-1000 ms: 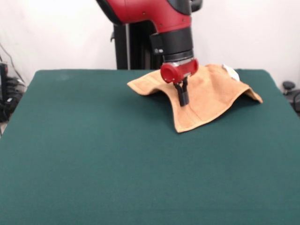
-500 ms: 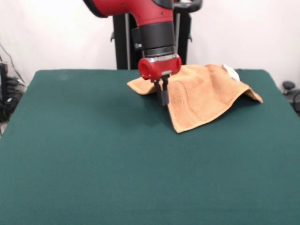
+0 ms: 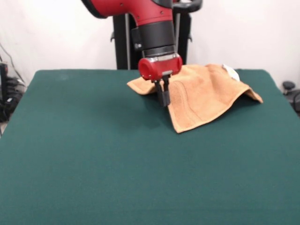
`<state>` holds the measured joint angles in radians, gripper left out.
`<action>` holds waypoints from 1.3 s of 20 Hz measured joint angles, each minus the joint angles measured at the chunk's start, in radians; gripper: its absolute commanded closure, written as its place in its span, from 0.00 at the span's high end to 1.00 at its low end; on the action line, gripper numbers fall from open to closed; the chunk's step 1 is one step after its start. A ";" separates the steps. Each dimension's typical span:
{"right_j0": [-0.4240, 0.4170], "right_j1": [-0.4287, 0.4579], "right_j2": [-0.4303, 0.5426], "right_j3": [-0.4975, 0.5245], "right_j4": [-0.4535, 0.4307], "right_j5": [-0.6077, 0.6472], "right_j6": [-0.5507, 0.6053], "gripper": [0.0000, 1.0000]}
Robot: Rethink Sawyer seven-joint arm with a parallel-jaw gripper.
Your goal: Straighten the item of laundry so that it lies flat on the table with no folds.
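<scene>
The orange-tan towel (image 3: 211,98) lies rumpled at the far right of the green table (image 3: 93,154). One corner points toward the camera and a white tag (image 3: 230,71) shows at its far edge. My gripper (image 3: 163,100) hangs from the red arm at the towel's left side. Its black fingers are shut beside the towel's left edge, which rises in a raised fold. The towel's far left corner lies behind the gripper.
The black pedestal (image 3: 123,47) stands behind the table's far edge. Cables (image 3: 7,98) hang off the left side and a dark object (image 3: 290,89) sits past the right edge. Green cloth stretches left of and in front of the towel.
The gripper has moved left from over the towel's middle to its left edge, and the towel has stayed where it was. The gripper has moved slightly in the last half second.
</scene>
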<state>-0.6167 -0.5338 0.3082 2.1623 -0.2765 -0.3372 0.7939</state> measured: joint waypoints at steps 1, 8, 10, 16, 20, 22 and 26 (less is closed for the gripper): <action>0.000 0.004 0.004 0.000 0.000 0.000 0.000 0.00; -0.008 0.033 0.034 0.000 0.000 0.000 0.000 0.00; -0.006 0.047 0.034 0.000 0.000 0.001 0.000 0.00; 0.026 0.067 0.034 -0.004 0.000 0.021 0.000 0.00; 0.062 0.078 0.019 -0.015 0.003 0.045 0.000 0.00; 0.099 0.103 -0.009 -0.032 0.010 0.067 0.000 0.00; 0.147 0.141 -0.043 -0.059 0.013 0.084 0.000 0.00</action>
<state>-0.4693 -0.3931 0.2650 2.1038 -0.2635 -0.2532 0.7939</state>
